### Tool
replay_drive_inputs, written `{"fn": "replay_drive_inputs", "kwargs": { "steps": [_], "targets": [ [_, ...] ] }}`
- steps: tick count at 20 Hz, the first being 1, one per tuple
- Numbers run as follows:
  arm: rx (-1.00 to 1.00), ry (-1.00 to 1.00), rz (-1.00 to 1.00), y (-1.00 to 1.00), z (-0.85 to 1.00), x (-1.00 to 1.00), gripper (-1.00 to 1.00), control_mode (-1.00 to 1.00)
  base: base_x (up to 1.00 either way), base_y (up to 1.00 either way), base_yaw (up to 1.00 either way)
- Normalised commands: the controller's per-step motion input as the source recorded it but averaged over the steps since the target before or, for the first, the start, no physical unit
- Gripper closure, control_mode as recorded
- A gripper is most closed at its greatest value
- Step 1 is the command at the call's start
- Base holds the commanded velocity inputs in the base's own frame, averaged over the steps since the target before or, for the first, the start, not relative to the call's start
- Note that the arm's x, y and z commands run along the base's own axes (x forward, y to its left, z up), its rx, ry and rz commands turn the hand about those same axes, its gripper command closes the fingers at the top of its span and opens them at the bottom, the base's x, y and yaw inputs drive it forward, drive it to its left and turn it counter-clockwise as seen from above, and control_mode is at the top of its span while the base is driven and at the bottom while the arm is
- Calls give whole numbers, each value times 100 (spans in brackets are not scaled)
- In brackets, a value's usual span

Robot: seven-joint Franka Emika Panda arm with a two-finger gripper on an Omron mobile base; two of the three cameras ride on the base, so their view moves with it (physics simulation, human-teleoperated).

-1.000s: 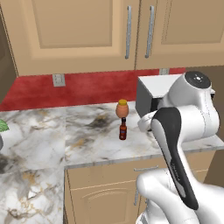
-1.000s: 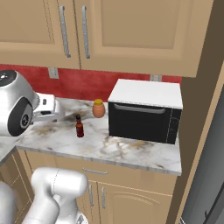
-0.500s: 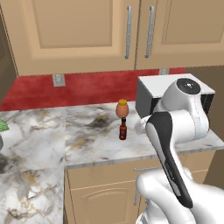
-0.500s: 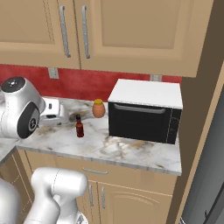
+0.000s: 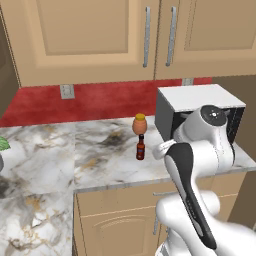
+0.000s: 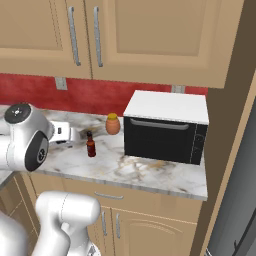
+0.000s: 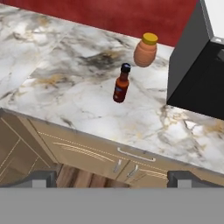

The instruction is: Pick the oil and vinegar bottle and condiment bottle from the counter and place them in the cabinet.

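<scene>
The white-grey marble counter with brown and dark veins [image 5: 100, 165] carries three items. Landmark for positions: the boxy microwave with white top and black front [image 6: 167, 127].

The small slim dark red-brown condiment bottle with black cap [image 7: 121, 83] stands upright on the counter, to the left of the microwave and apart from it, nearer the counter's front edge than the jar. In the left base view the same bottle [image 5: 140, 147] sits just in front of the jar; in the right base view the bottle [image 6: 90, 144] is left of the microwave's front face.

A squat orange jar with a yellow lid [image 7: 145, 50] stands behind the bottle, toward the red backsplash [image 5: 100, 100], just beside the microwave's left wall. Bottle and jar look close but not touching.

The white arm with dark joints [image 5: 200, 150] is raised in front of the microwave in the left base view, covering part of its face. In the hand view the two small dark finger tips of the gripper [image 7: 111, 179] are set wide apart at the bottom, with nothing between them; the jaws are spread and empty. They hang over the tan drawer fronts with metal handles [image 7: 127, 159] below the counter edge, well short of the bottle.

Flat-panelled tan wall cupboards [image 6: 100, 30] hang above the microwave. At the far left edge of the left base view a bit of green [image 5: 3, 144] shows, possibly a leaf; too cropped to tell.
</scene>
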Motion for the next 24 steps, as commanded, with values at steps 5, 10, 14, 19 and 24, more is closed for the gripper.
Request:
{"fn": "replay_drive_inputs", "kwargs": {
  "steps": [5,10,14,19,24],
  "targets": [
    [0,-3,0,0,-13,36,-100,-100,0,0,0],
    [0,-1,0,-2,-16,33,-100,-100,0,0,0],
    [1,-1,0,-5,-21,29,-100,-100,0,0,0],
    [1,-1,0,-1,-17,30,-100,-100,0,0,0],
    [2,0,-1,0,-15,39,-100,-100,0,0,0]
  ]
}}
